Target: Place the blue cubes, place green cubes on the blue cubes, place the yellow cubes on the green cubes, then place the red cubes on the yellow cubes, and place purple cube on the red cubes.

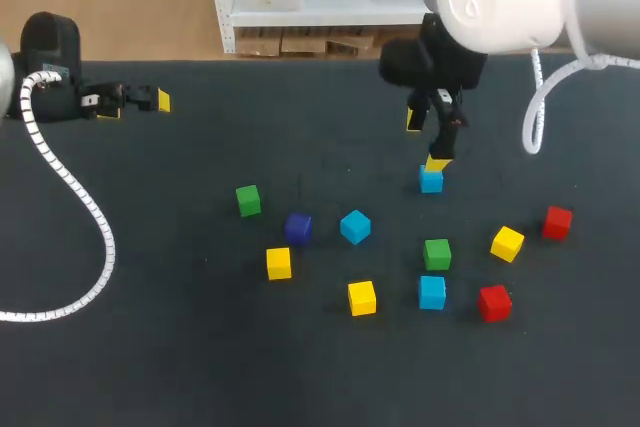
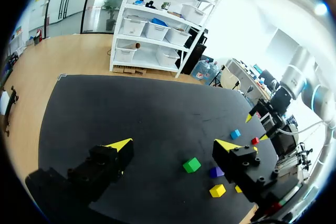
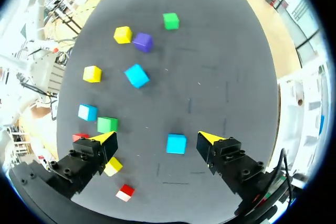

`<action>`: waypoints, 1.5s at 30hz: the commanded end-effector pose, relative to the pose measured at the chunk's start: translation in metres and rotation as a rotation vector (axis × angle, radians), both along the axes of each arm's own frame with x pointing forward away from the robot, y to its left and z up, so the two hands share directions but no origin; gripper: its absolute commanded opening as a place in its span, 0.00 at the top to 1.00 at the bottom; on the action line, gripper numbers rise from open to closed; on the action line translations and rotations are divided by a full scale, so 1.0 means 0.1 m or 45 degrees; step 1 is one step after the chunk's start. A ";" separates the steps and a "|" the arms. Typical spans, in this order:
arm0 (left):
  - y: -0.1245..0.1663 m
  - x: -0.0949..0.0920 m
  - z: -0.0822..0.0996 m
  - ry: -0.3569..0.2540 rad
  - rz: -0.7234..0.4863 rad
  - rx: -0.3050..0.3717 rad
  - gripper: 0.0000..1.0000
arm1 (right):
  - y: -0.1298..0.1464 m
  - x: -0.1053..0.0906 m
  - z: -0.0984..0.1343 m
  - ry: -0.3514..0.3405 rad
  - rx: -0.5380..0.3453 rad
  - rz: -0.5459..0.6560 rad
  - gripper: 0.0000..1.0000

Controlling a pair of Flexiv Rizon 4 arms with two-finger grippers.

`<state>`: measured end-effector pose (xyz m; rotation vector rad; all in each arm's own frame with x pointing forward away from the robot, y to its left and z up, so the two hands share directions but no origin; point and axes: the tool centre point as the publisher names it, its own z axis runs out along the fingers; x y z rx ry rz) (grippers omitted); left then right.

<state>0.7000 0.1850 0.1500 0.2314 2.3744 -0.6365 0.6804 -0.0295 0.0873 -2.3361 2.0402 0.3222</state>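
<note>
My right gripper [image 1: 427, 142] hangs open well above a blue cube [image 1: 431, 180] that rests on the dark table. In the right wrist view that blue cube [image 3: 176, 144] lies between the spread fingers of the right gripper [image 3: 156, 138], touching neither. Two more blue cubes [image 1: 355, 226] [image 1: 432, 291], two green cubes [image 1: 248, 199] [image 1: 437, 253], three yellow cubes [image 1: 279, 263] [image 1: 362, 297] [image 1: 507, 243], two red cubes [image 1: 494, 302] [image 1: 557, 222] and a purple cube [image 1: 298, 228] lie scattered singly. My left gripper [image 1: 140, 100] stands open and empty at the far left, well away from the cubes.
The table [image 1: 180, 347] is a dark mat. In the left wrist view the left gripper [image 2: 173, 144] is open over bare mat, with the green cube [image 2: 191, 164] and the purple cube [image 2: 216, 172] ahead of it. A white cable [image 1: 85, 207] trails over the left side.
</note>
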 end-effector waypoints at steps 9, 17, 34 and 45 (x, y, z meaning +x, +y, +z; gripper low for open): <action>0.00 0.00 0.00 0.000 0.000 0.000 0.00 | 0.12 -0.53 0.22 -0.072 0.054 0.102 0.00; 0.00 0.00 0.00 0.000 0.000 0.000 0.00 | 0.26 -0.74 0.18 -0.058 0.060 0.187 0.00; 0.00 0.00 0.00 0.000 0.000 0.000 0.00 | 0.41 -0.79 0.02 -0.017 0.059 0.199 0.00; 0.00 0.00 0.00 0.000 0.000 0.000 0.00 | 0.41 -0.79 0.02 -0.017 0.059 0.199 0.00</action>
